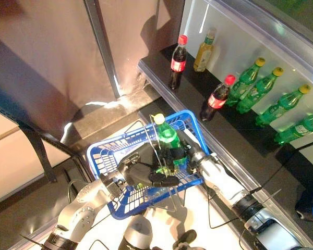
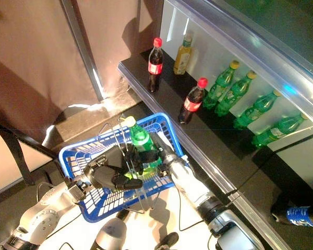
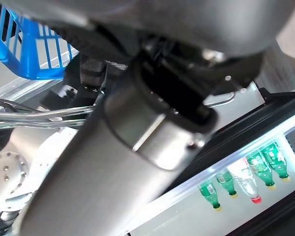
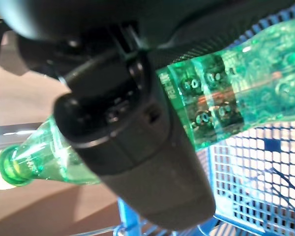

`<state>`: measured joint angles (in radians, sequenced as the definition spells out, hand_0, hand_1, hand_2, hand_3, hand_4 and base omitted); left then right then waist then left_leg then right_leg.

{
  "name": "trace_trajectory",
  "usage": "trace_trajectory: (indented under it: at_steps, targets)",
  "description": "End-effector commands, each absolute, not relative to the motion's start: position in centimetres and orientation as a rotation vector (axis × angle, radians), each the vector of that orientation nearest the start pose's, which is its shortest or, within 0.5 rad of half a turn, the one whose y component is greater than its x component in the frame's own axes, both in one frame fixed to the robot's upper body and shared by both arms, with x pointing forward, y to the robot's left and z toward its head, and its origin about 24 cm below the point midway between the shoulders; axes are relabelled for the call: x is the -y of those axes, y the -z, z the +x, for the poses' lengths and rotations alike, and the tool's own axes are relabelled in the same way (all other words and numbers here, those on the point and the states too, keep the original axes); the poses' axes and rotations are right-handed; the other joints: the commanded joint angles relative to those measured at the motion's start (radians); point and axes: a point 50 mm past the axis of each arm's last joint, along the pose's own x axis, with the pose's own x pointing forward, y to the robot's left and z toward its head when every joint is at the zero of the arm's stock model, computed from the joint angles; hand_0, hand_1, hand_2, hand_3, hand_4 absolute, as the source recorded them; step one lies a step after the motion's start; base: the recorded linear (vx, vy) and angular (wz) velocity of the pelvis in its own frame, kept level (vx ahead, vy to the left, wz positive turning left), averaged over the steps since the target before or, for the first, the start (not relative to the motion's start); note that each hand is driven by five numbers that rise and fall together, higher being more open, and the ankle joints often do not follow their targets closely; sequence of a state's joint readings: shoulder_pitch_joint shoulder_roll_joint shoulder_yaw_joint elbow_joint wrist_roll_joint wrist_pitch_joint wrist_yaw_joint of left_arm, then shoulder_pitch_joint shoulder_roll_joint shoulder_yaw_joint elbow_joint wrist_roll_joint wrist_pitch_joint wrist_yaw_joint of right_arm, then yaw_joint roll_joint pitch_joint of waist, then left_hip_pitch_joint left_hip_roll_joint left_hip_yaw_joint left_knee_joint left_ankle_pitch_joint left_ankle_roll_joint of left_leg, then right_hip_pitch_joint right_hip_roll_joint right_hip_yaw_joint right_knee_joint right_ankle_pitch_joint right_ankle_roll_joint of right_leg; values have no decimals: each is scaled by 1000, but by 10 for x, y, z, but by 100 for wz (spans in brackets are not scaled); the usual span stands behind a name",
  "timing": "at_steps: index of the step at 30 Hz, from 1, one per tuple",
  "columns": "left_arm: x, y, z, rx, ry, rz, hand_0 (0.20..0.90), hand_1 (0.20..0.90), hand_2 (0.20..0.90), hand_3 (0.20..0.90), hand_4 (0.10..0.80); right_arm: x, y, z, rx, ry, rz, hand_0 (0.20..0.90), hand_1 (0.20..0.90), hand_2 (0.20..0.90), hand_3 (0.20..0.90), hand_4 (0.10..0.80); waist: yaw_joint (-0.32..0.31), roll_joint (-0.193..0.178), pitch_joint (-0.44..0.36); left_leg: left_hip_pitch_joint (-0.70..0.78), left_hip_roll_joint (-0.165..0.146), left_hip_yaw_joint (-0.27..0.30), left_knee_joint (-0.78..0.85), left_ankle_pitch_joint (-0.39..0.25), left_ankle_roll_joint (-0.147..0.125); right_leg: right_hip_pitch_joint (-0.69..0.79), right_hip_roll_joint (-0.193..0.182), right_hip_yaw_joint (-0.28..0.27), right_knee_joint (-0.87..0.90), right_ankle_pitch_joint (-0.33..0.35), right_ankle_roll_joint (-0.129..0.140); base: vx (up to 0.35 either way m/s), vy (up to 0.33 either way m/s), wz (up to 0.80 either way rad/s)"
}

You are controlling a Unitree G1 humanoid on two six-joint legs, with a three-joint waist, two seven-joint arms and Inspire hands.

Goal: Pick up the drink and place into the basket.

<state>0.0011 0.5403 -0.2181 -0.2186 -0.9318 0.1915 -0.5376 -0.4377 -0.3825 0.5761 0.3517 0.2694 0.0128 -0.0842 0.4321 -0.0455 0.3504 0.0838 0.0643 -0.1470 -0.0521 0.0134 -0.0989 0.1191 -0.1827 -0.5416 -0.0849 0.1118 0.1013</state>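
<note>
A green bottle (image 1: 167, 136) with a pale yellow cap is held by my right hand (image 1: 180, 154), whose fingers curl round its body. It is tilted over the inside of the blue basket (image 1: 108, 151). In the right wrist view the bottle (image 4: 246, 98) lies across the thumb (image 4: 132, 142), with the basket's mesh (image 4: 250, 177) behind it. My left hand (image 1: 138, 169) is shut on the thin wire handles (image 1: 152, 140) and holds the blue basket raised in front.
A dark shelf (image 1: 161, 65) at the right carries red-capped cola bottles (image 1: 178, 62), a yellow bottle (image 1: 204, 50) and green bottles (image 1: 261, 91) against a white lit back. A metal post (image 1: 101, 49) stands by a brown wall.
</note>
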Motion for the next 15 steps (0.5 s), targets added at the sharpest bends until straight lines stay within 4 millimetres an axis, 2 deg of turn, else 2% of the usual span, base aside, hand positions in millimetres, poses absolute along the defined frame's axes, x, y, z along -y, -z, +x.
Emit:
trace_trajectory:
  at_steps: [1,15]
  targets:
    - [-117,-174,205,513,1248,-586,300,300,300,200,100,76,-64,304,108,-491,-249,300,300,300,200,100,-16,-15,-292,-40,-44,64,-35,28,27,68,-7,48,48,-102,37,0,0,0]
    - [-110,-188,197,598,1357,-550,300,300,300,200,100,70,-46,303,57,-544,-390,300,300,300,200,100,-7,-14,-292,-36,-43,59,-35,26,25,75,-5,46,51,-107,35,0,0,0]
